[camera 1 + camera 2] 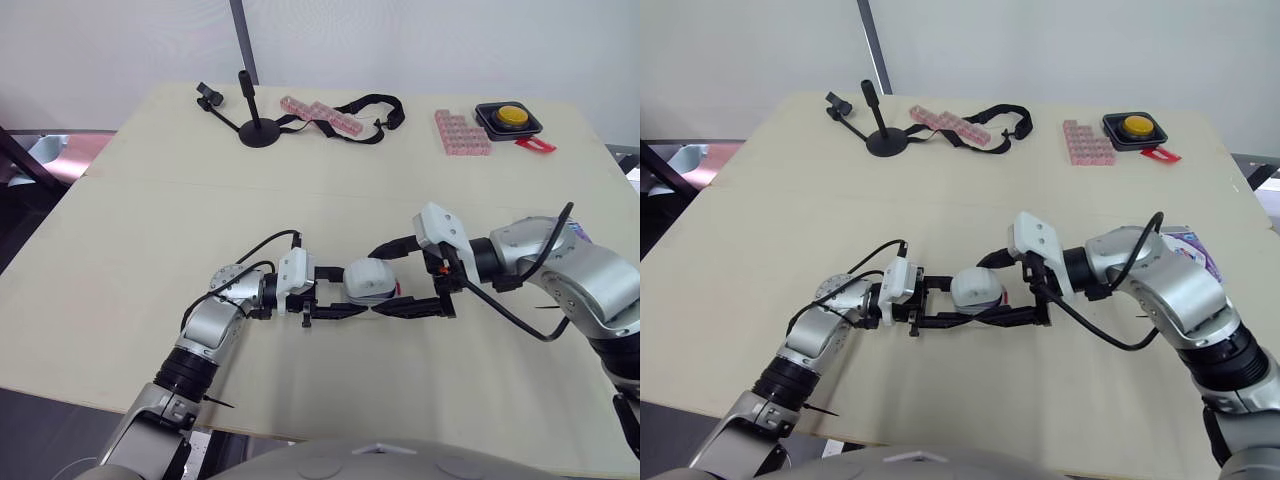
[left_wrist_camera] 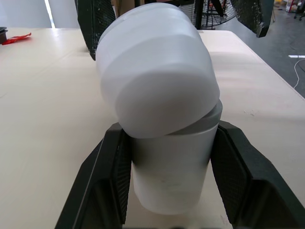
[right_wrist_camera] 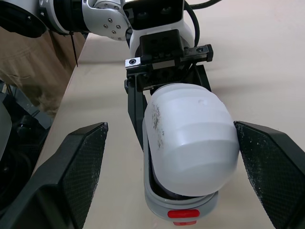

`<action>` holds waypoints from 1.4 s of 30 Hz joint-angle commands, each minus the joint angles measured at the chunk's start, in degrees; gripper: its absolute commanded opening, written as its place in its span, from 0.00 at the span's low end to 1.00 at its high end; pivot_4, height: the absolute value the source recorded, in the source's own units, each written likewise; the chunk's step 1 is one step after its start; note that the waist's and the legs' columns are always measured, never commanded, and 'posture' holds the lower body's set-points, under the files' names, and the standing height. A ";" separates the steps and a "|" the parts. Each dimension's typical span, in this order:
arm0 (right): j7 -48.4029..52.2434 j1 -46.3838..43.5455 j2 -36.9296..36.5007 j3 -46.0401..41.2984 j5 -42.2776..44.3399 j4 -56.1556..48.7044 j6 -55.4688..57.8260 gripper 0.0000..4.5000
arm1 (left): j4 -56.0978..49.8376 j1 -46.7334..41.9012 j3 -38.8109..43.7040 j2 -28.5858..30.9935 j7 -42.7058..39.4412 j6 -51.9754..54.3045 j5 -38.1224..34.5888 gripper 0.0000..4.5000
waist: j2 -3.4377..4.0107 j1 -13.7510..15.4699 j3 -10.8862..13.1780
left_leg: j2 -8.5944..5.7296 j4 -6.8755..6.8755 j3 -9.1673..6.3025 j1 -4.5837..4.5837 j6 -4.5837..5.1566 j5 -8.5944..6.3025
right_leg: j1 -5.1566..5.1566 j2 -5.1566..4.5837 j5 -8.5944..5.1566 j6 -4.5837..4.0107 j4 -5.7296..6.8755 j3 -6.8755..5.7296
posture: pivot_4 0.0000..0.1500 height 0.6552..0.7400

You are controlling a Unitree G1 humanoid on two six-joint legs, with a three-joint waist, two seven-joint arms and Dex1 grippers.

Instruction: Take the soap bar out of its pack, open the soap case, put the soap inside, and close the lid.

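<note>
Case point(image 1: 368, 282) is mid-worktop, nearer the near edge. Left hand point(image 2: 171, 138) pinches its base; lid point(image 2: 157, 71) sits tilted, ajar. Right hand point(image 3: 169, 130) faces it, fingers spread wide either side of the lid, not touching. Purple pack point(image 1: 1192, 250) at right edge, partly behind the right arm. Stand point(image 1: 258, 128), strap point(image 1: 375, 105), pink blocks point(image 1: 462, 133), button point(image 1: 510, 117) along far edge.

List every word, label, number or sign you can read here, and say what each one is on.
No text can be read.
The soap case is plain white with a red tab: no lettering.
The purple pack: print too small to read.
The yellow button box and the red tag: no legible marks.
</note>
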 commanded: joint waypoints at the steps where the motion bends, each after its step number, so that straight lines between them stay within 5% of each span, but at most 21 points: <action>1: -0.17 -1.14 0.18 -1.70 1.75 -1.12 0.69 0.99 | -1.42 -0.10 -0.37 0.04 0.19 -0.07 -0.17 0.42 | 0.00 0.00 0.00 | 0.00 0.00 0.00 0.00 0.00 0.00 | 0.00 0.00 0.00 0.00 0.00 0.00 | 1.00 0.93; 4: -0.24 -1.21 0.13 -1.65 1.73 -1.05 1.01 0.99 | -1.37 -0.11 -0.36 -0.01 0.25 -0.09 -0.15 0.42 | 0.00 0.01 0.00 | 0.00 0.00 0.00 0.00 0.00 0.00 | 0.00 0.00 0.00 0.00 0.00 0.00 | 1.00 0.93; 13: -0.48 -1.39 0.25 -1.63 1.88 -0.73 1.45 0.43 | -1.12 -0.29 -0.40 0.08 0.57 -0.14 -0.10 0.42 | 0.00 0.22 0.00 | 0.00 0.00 0.00 0.01 0.00 0.00 | 0.01 0.00 0.00 0.00 0.00 0.00 | 1.00 0.93; 42: -5.44 9.56 -1.99 -7.43 -1.26 -8.62 -6.88 0.43 | -0.68 -0.35 0.11 0.05 1.65 0.28 -0.89 0.42 | -0.01 0.80 -0.01 | 0.00 0.01 0.01 0.00 0.00 0.00 | 0.00 0.00 0.00 0.00 -0.02 0.03 | 1.00 0.93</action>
